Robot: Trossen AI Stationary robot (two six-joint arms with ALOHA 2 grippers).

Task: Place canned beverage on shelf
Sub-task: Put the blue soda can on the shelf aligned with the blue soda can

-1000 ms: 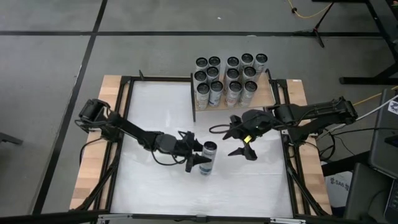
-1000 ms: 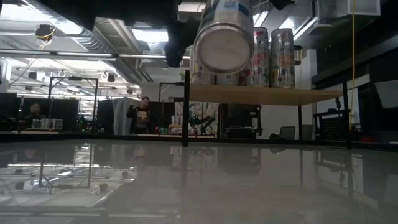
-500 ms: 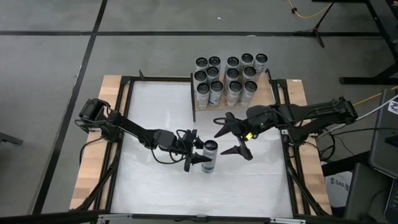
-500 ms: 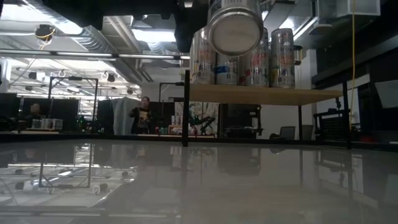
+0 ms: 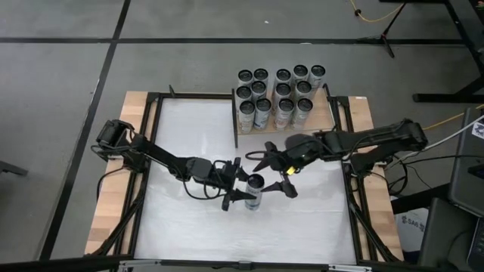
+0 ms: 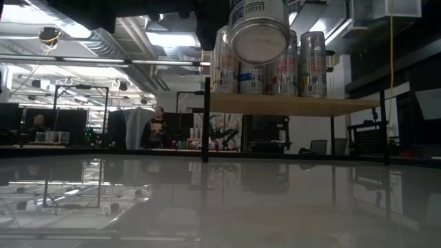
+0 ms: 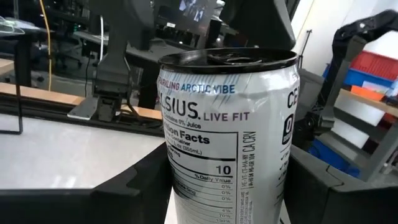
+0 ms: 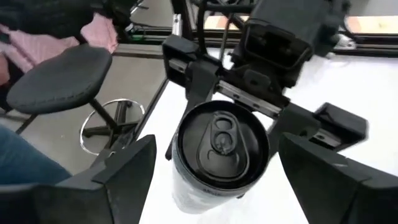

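The left gripper [image 5: 240, 190] pinches the can [image 5: 254, 192] upright between its fingers [image 7: 140, 183], lifted off the white table [image 5: 189, 136], as its base seen from below suggests. The right gripper [image 5: 276, 171] hangs over the can with fingers [image 8: 124, 171] spread either side of its black top, seemingly not touching. Beyond them, the shelf [image 5: 327, 113] holds a cluster of cans [image 5: 280, 94].

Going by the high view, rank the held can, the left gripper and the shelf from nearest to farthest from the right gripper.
1. Held can: between the open fingers of the right gripper.
2. Left gripper: shut on the can's other side.
3. Shelf: table's far edge, loaded with cans.
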